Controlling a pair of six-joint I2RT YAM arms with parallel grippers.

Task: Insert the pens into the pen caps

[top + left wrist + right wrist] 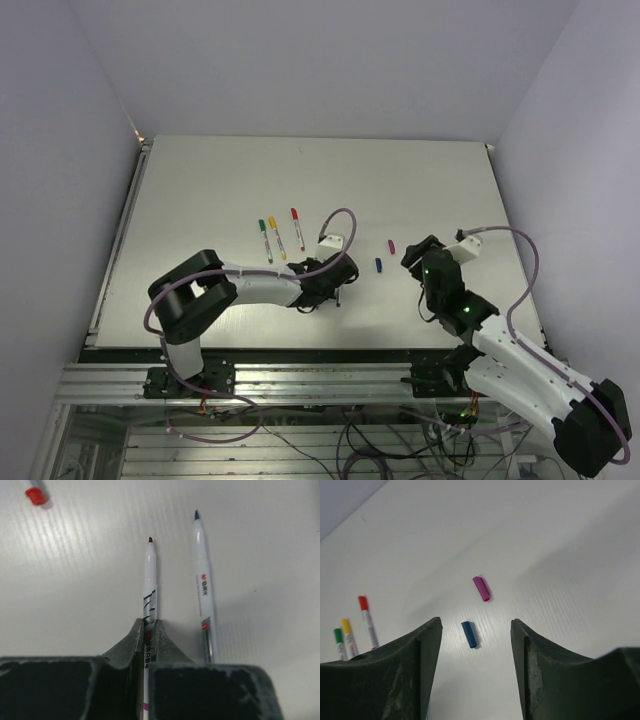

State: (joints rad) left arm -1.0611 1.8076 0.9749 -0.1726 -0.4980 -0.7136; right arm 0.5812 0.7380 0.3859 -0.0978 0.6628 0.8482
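Left fingers (131, 647) pinch purple pen (150, 580); spread right fingers (395, 670) should next grasp purple cap (481, 588), beyond blue cap (469, 634).

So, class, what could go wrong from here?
The left pincer grips the held pen far behind its tip, so it may pivot during capping. The blue-tipped pen lies close alongside and could be knocked. The purple cap and blue cap lie loose; the open right pincer might nudge them.

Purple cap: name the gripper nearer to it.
Right. The right gripper hangs open just right of the purple cap; the left gripper, shut on a pen, sits farther off to the cap's left, past the blue cap.
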